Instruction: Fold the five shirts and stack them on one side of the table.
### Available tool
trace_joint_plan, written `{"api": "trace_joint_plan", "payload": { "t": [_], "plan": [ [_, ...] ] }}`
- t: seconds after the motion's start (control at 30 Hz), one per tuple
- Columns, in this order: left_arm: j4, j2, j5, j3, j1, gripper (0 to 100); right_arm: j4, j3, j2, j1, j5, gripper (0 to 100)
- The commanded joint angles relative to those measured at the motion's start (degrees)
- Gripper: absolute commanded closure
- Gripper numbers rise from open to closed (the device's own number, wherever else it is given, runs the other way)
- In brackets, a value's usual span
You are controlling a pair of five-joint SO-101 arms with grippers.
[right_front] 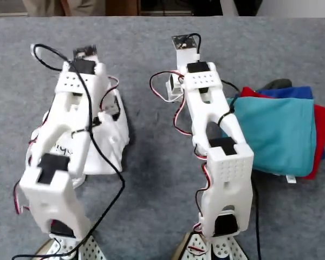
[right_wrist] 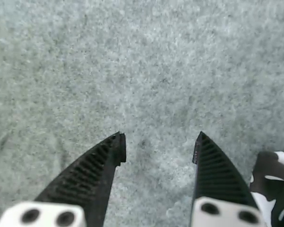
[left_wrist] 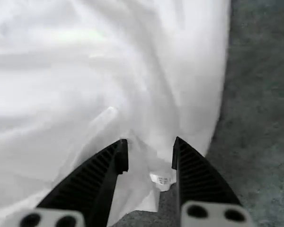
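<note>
Both tilted downward — left fingers (left_wrist: 104,175) spread over the white shirt (left_wrist: 85,71), right fingers (right_wrist: 94,170) spread above the grey table (right_wrist: 156,71).

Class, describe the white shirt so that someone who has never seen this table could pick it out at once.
On the grey table, look beneath the left arm: the white shirt lies there. It is the one white garment, loose and rumpled, whereas the stack on the table's right side is coloured and folded, teal on top.

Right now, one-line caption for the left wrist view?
Left gripper open over the edge of the white shirt, grey table beside.
</note>
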Motion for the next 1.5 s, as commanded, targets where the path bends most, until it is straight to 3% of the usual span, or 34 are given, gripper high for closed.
{"api": "trace_joint_plan", "payload": {
  "t": [0.0,0.13,1.13,1.47],
  "plan": [
    [3.2,2.3,0.4,-2.9,-5.4,84,-1.0,-2.7,-0.2,-0.5,-0.4,76.6],
    [6.0,2.9,0.4,-5.2,-8.3,84,-1.0,-2.7,-0.2,-0.6,-0.3,76.6],
    [10.4,-2.5,0.4,-5.1,-8.6,84,-1.1,-2.7,-0.1,-0.7,-0.2,76.6],
    [0.4,1.7,0.4,1.7,-8.7,84,-1.1,-2.7,-0.1,-0.7,-0.2,76.6]
  ]
}}
